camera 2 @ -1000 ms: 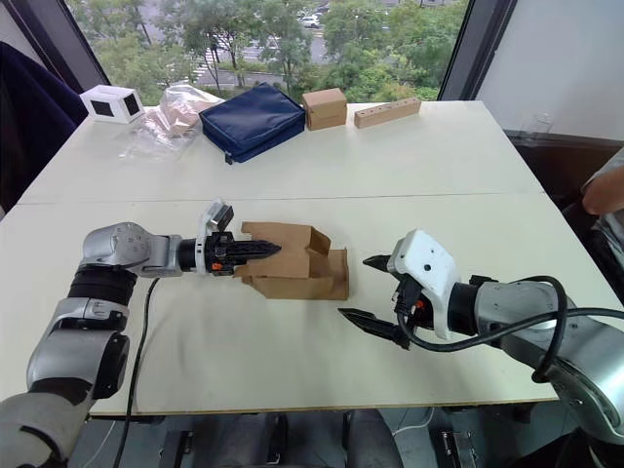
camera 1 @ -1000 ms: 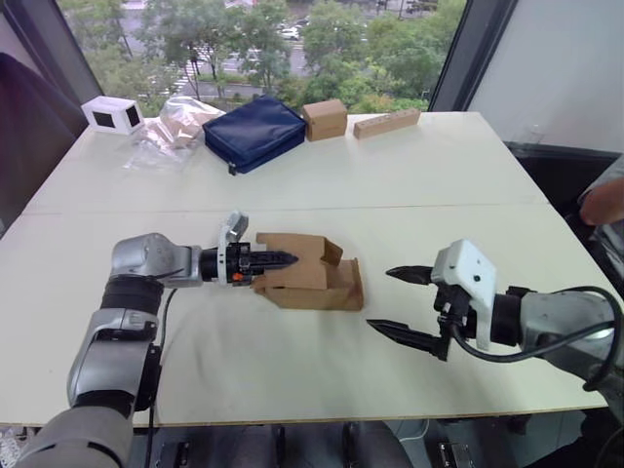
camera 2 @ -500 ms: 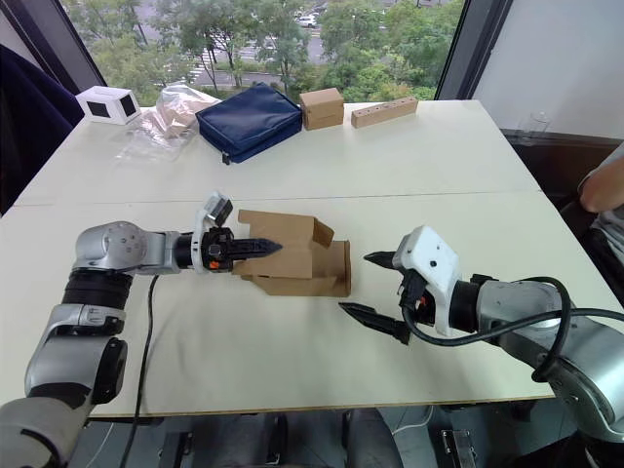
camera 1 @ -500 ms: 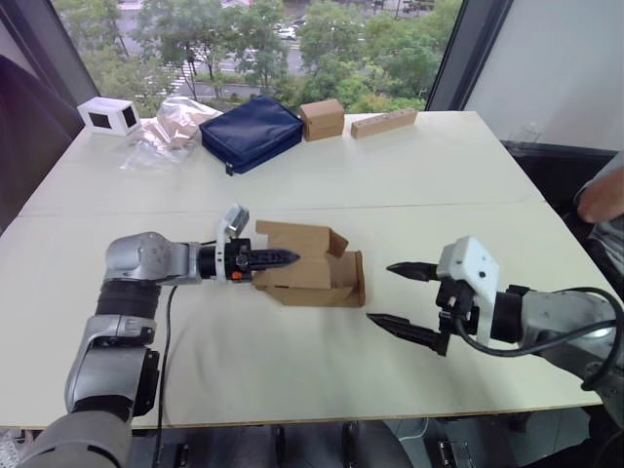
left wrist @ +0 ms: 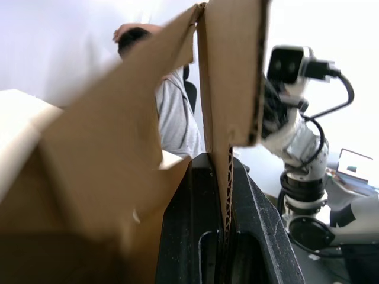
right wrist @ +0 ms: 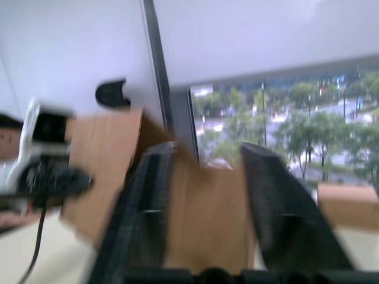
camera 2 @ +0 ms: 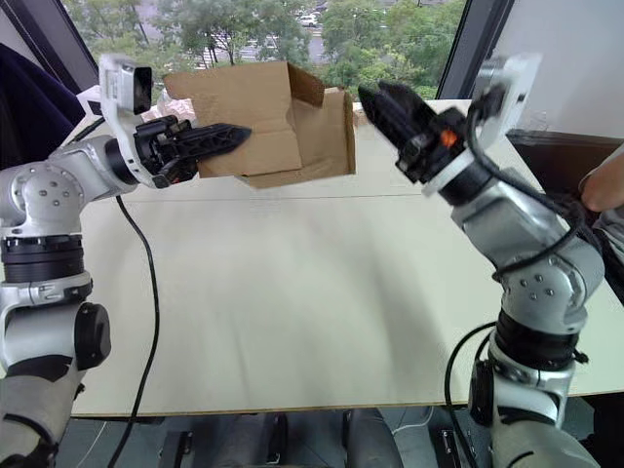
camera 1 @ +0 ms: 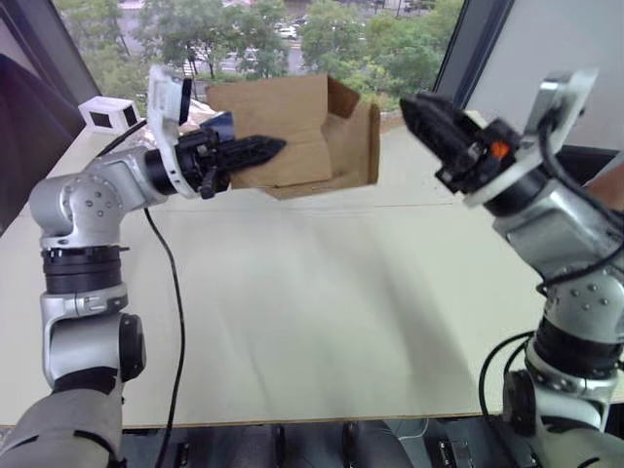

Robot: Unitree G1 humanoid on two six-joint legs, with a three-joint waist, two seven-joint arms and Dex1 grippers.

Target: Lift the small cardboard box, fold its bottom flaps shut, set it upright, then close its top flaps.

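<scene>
High above the table in the left eye view, the small cardboard box hangs on its side, the left gripper clamped on a wall; the right gripper is beside the box's open end, not touching. From the left wrist view, both fingers pinch a cardboard edge between them; from the right wrist view, the right fingers are partly open, the box beyond them.

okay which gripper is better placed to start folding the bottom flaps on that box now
The right gripper: it is open and free beside the flapped end of the small cardboard box, while the left gripper is shut on the box wall, holding it up.
</scene>
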